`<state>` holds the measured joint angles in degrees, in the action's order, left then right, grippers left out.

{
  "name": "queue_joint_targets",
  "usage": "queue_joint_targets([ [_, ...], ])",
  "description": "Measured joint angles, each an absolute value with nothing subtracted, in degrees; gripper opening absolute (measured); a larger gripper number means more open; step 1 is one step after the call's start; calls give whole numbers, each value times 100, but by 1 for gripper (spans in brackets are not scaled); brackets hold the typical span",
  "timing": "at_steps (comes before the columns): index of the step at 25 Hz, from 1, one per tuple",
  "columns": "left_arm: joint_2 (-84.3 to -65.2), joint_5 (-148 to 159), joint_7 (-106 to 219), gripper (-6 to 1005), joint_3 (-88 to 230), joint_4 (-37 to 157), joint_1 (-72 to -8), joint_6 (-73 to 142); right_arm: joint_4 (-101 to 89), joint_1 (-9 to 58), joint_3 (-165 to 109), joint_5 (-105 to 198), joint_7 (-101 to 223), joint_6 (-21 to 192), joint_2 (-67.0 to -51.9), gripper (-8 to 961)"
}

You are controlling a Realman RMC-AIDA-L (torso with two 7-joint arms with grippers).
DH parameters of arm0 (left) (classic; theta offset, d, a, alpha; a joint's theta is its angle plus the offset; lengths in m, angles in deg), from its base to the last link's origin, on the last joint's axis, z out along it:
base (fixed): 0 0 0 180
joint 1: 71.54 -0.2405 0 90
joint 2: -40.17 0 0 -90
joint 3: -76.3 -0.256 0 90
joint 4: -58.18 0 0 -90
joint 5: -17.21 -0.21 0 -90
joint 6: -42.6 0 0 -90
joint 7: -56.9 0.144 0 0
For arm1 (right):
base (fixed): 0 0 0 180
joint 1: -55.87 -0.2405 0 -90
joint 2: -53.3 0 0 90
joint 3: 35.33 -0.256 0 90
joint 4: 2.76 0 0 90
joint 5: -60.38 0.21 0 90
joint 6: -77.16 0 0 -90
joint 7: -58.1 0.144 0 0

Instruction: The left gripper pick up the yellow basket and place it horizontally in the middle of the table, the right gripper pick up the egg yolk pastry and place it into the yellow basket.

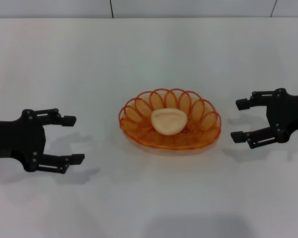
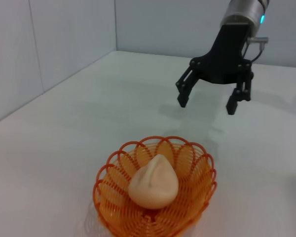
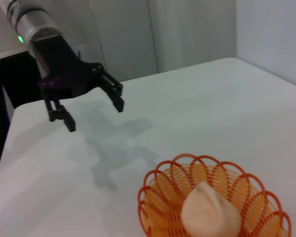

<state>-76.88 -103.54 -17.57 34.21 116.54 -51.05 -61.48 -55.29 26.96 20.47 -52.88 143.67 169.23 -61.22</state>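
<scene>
The orange basket (image 1: 203, 130) lies flat in the middle of the white table (image 1: 139, 59), its long side across the view. The egg yolk pastry (image 1: 169, 121) sits inside it. Both also show in the left wrist view, basket (image 2: 197, 190) and pastry (image 2: 154, 182), and in the right wrist view, basket (image 3: 163, 190) and pastry (image 3: 209, 211). My left gripper (image 1: 72, 140) is open and empty, left of the basket and apart from it; it shows in the right wrist view (image 3: 92, 113). My right gripper (image 1: 240, 120) is open and empty, right of the basket; it shows in the left wrist view (image 2: 207, 102).
Grey wall panels (image 1: 139, 7) stand behind the table's far edge. A wall (image 2: 39, 44) also runs along one side of the table. Bare tabletop lies in front of and behind the basket.
</scene>
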Motion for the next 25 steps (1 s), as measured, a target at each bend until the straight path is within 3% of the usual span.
queue_joint_targets([
  [25, -7672, -10379, -1800, 875, 3421, 11653, -5056, -6143, -5522, 2749, 1951, -5273, 14202, 16964, -6166, 876],
])
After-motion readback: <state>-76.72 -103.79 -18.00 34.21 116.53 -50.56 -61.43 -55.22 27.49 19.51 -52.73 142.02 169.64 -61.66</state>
